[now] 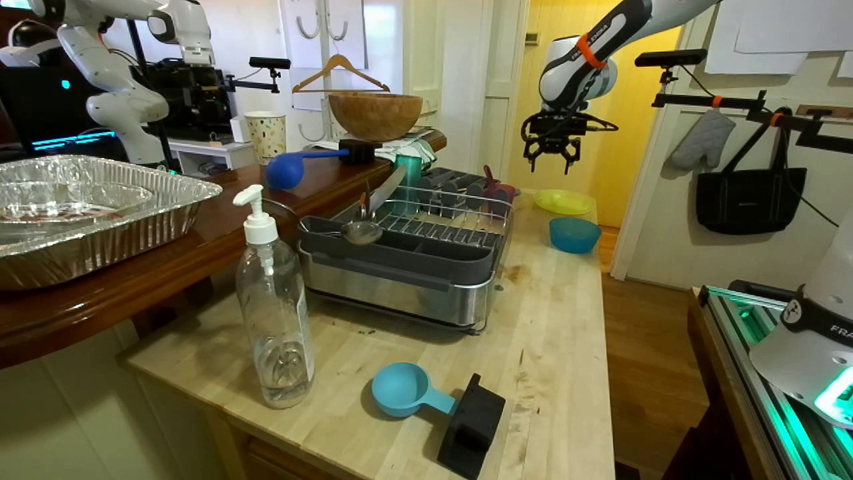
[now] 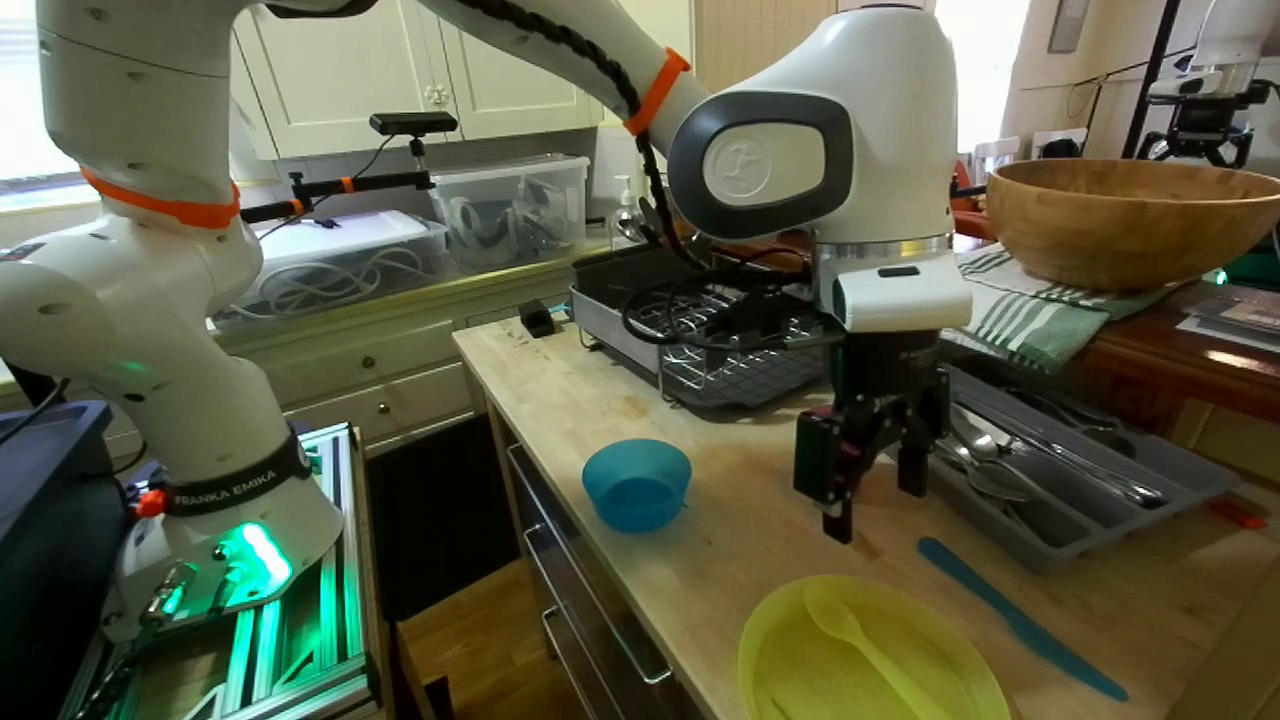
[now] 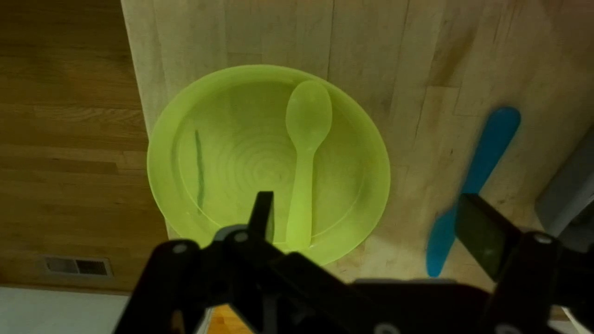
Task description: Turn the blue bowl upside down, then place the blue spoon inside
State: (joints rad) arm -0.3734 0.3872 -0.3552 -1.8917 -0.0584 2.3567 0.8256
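The small blue bowl stands upright on the wooden counter near its edge; an exterior view shows it with its wide opening up. It is out of the wrist view. My gripper is open and empty in the air above the counter, between the bowl and the cutlery tray; its spread fingers also show in the wrist view. A blue knife-shaped utensil lies on the counter beside the yellow-green dish. A light-blue scoop lies at the counter's near end in an exterior view. I cannot tell which thing is the blue spoon.
The yellow-green dish holds a yellow spoon. A grey cutlery tray lies beyond the gripper. A dish rack and a pump bottle stand on the counter. A dark-blue ladle and wooden bowl are on the raised ledge.
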